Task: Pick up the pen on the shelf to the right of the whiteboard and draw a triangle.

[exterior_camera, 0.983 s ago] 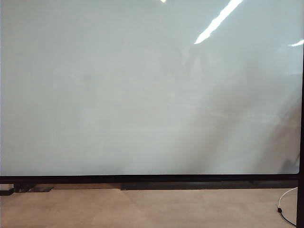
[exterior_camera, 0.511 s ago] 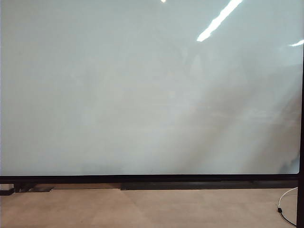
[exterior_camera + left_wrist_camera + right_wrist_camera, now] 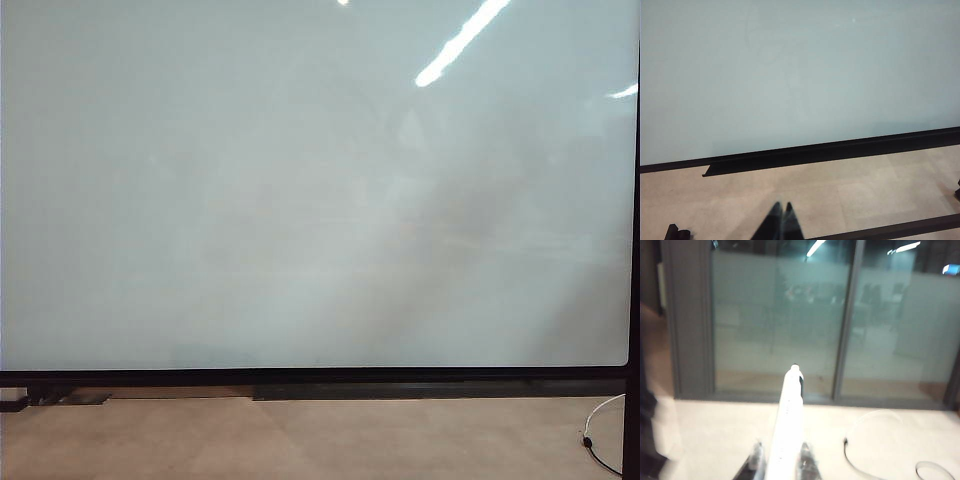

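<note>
— Along the whiteboard's (image 3: 300, 200) bottom edge, what does the left gripper (image 3: 781, 209) do?
— It hangs near the black frame, fingertips pressed together, grasping nothing.
— And the right gripper (image 3: 781, 452)?
— Off the board, clenched on the pen (image 3: 788, 425), black tip pointing away toward glass panels; a white cable (image 3: 860, 445) lies beside it.

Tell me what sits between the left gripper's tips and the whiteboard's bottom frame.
Only bare beige floor lies between the left gripper and the whiteboard frame, in the left wrist view.
</note>
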